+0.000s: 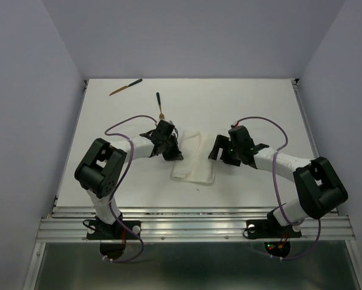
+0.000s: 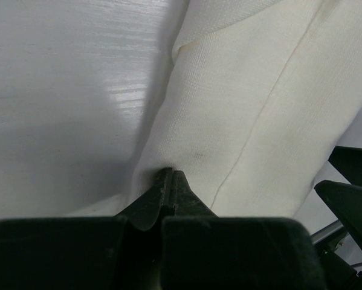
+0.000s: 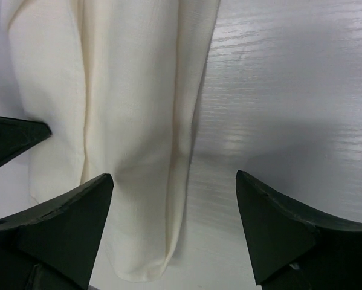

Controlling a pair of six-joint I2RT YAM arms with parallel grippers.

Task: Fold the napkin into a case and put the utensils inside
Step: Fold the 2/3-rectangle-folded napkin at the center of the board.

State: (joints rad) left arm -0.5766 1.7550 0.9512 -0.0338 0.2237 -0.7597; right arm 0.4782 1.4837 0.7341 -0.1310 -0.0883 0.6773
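Observation:
The white napkin (image 1: pixel 194 160) lies folded into a long strip at the table's middle, its layers showing in both wrist views (image 2: pixel 247 109) (image 3: pixel 126 90). My left gripper (image 1: pixel 171 151) is shut, and its tips (image 2: pixel 171 174) touch the strip's left edge with no cloth visible between them. My right gripper (image 1: pixel 218 151) stands wide open on the strip's right side (image 3: pixel 174 181), with the strip's right edge between its fingers. Two utensils lie apart at the back left: a brown one (image 1: pixel 125 87) and a dark-handled one (image 1: pixel 159 104).
Purple cables (image 1: pixel 117 128) (image 1: pixel 276 160) loop off both arms. The table's raised side edges (image 1: pixel 77 130) and a metal rail (image 1: pixel 193 225) along the front bound the surface. Grey walls stand on three sides.

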